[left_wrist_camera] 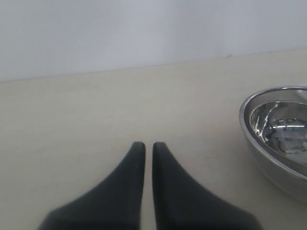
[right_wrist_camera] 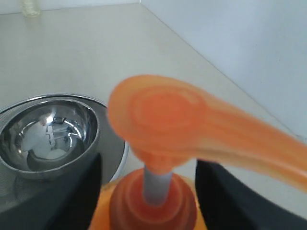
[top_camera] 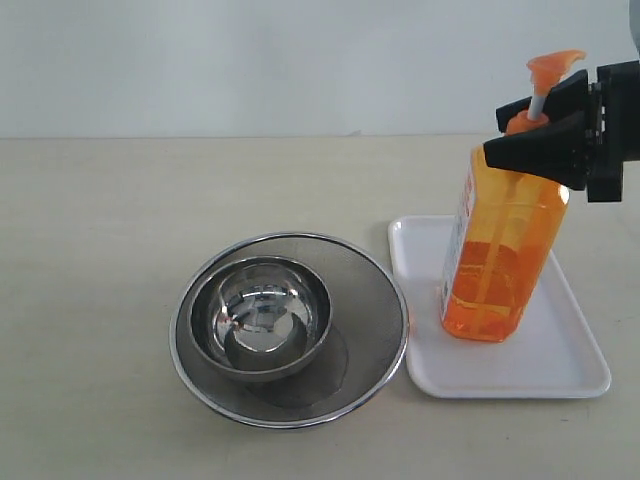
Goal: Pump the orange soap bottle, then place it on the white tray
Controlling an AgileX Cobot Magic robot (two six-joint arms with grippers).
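Note:
The orange soap bottle stands on the white tray, leaning a little, its pump head raised on the white stem. My right gripper is open, one black finger on each side of the bottle's neck cap, with a small gap showing on both sides. In the right wrist view the pump head fills the middle, blurred. My left gripper is shut and holds nothing, well above the bare table; it does not show in the exterior view.
A steel bowl sits inside a round steel mesh strainer just left of the tray, almost touching its rim. The bowl's rim lies near my left gripper. A white wall runs behind the table.

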